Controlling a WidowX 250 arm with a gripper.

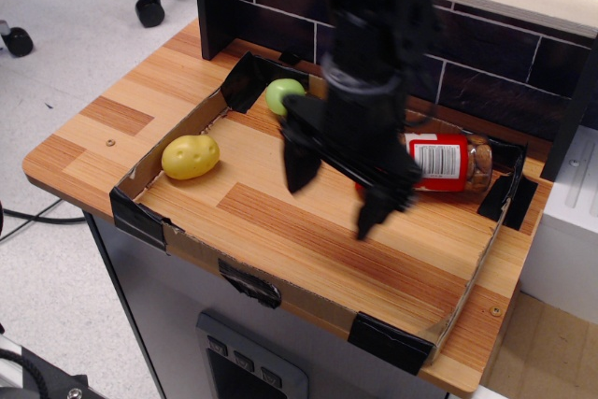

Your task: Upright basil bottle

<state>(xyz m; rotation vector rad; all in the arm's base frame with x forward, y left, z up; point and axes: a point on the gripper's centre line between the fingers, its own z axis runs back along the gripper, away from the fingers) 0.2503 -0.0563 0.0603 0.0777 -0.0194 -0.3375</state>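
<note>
A dark brick-patterned back wall (486, 53) rose behind the wooden table (112, 119), with grey floor and chair castors off to the left. On the table sat a shallow cardboard tray (149, 221), its corners patched with black tape. The black robot arm (374, 35) reached down over the middle of the tray, blurred as if swinging, and its gripper (336, 193) hung with both fingers spread wide apart, holding nothing. The basil bottle (448, 162) lay on its side near the tray's far right corner, just behind the gripper, barcode panel facing up; its cap end was hidden by the arm. A yellow potato (190, 156) rested near the left wall, well apart, and a green lime (283, 95) at the back. The step in hand looked like the approach: the gripper probably needed to align across the bottle's body, close, then tip it upright.
</note>
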